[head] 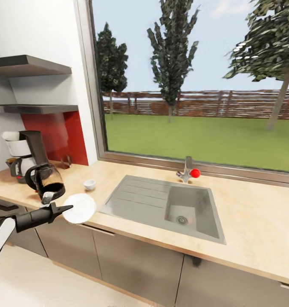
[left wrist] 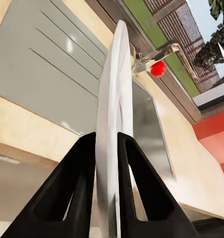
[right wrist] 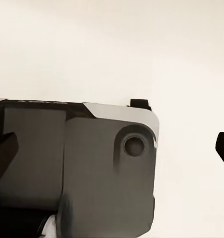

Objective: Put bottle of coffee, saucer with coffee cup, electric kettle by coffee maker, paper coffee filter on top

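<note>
A large window [head: 195, 81] is showing a lawn, trees and a wooden fence, and it is taking up most of the wall. Below it, the countertop [head: 255, 221] is stretching across the head view over grey cabinets [head: 136, 264]. A steel sink [head: 166, 204] with a ribbed draining board is sitting in the worktop, with a tap [head: 188, 169] carrying a red knob behind it.

At the far left, two dark shelves [head: 29, 66] are hanging on the wall above a red backsplash [head: 61, 136]. Under them the coffee maker [head: 27, 155] is standing on the counter with something white on its top. The electric kettle [head: 45, 179] is sitting just in front of it. The coffee cup [head: 89, 184] is resting on the counter between the kettle and the sink.

The left gripper [head: 65, 209] is reaching in from the lower left, its fingers [left wrist: 80, 188] closed on the rim of the saucer [head: 79, 208]. The saucer is hanging over the counter's front edge, near the cup. In the left wrist view the saucer [left wrist: 114, 124] is showing edge-on between the two black fingers.

The right wrist view is showing a grey robot body part [right wrist: 92, 168] against a pale surface; whether the right gripper is open or closed cannot be told.
</note>
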Available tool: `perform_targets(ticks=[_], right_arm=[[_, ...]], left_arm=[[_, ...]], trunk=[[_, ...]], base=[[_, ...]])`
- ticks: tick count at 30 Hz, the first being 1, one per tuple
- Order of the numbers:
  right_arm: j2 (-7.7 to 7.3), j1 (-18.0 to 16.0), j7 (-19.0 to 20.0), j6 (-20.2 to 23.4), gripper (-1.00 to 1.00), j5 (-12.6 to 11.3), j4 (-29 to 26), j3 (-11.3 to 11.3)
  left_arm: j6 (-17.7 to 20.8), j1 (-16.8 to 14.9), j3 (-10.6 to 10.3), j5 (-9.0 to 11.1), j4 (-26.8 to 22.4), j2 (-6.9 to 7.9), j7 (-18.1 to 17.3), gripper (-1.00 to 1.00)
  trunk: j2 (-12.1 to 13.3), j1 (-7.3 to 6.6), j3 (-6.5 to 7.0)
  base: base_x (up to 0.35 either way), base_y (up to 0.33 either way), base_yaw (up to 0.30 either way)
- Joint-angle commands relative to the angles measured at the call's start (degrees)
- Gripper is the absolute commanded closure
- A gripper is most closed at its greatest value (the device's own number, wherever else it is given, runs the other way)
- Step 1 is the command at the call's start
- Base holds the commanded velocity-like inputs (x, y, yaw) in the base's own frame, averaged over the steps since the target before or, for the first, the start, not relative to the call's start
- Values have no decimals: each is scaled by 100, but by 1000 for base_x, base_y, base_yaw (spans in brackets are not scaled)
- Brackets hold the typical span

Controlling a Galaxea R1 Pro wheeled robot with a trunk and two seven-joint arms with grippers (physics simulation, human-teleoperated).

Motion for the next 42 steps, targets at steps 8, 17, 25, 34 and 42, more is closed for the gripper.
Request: perform_targets(ticks=[8,17,25,34,42], right_arm=[[-2,-1,23,5,-100,-71,-10,15],[-10,-1,25,-106,-100,-70,-12,2],[-10,-1,17,-307,-100,-70,-12,1],[-10,-1,17,-321,-100,-70,-13,-6],[-10,-1,17,-321,-100,-71,-81,-7]], left_arm=[[2,7,-7,12,3,-7,-16,100],[-10,9,-20,-10,8,-11,-21,100],[-43,330,-14,8,-3,-16,-33,100],[-69,464,-41,-27,10,-16,-39,100],[-404,1134,-12,-54,13,-11,-281,100]], trunk=[[-5,0,-3],[-5,0,-3],[-5,0,-3],[-5,0,-3],[-5,0,-3]], base=[[-235,240,0],[-98,91,0],[-3,3,-59],[0,0,-47],[0,0,196]])
